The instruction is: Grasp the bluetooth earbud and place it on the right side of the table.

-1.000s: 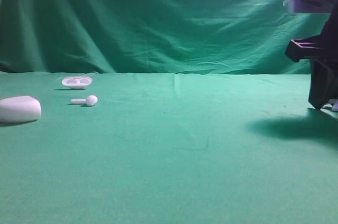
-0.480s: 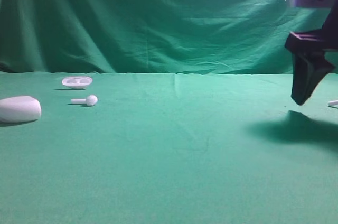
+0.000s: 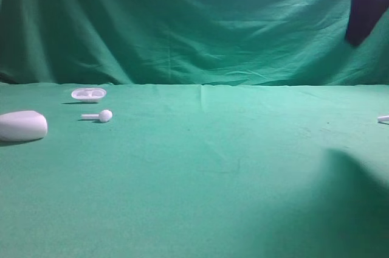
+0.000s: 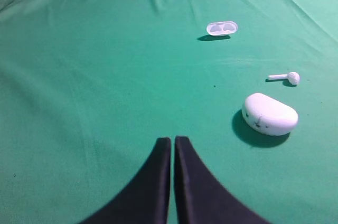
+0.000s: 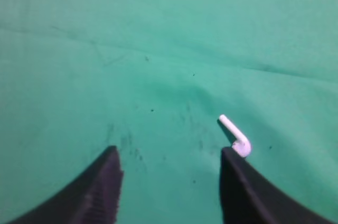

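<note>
One bluetooth earbud point(image 3: 383, 118) lies on the green table point(image 3: 200, 167) at the far right edge; the right wrist view shows this earbud point(image 5: 235, 137) bare on the cloth, just past the right fingertip. My right gripper point(image 5: 170, 155) is open and empty, and in the high view the right gripper point(image 3: 358, 30) hangs well above the table at top right. A second earbud point(image 3: 100, 115) rests at the left, and the left wrist view shows this one point(image 4: 285, 77) too. My left gripper point(image 4: 172, 140) is shut, empty and low over the cloth.
A shallow white tray point(image 3: 89, 94) sits behind the left earbud, and a large white rounded shell point(image 3: 22, 125) lies at the far left. The left wrist view shows the tray point(image 4: 222, 27) and the shell point(image 4: 269, 114). A green backdrop point(image 3: 182, 20) hangs behind.
The right gripper has risen from the cloth toward the top right corner, with its jaws apart. The earbud stays behind on the table at the right edge. The left side is unchanged.
</note>
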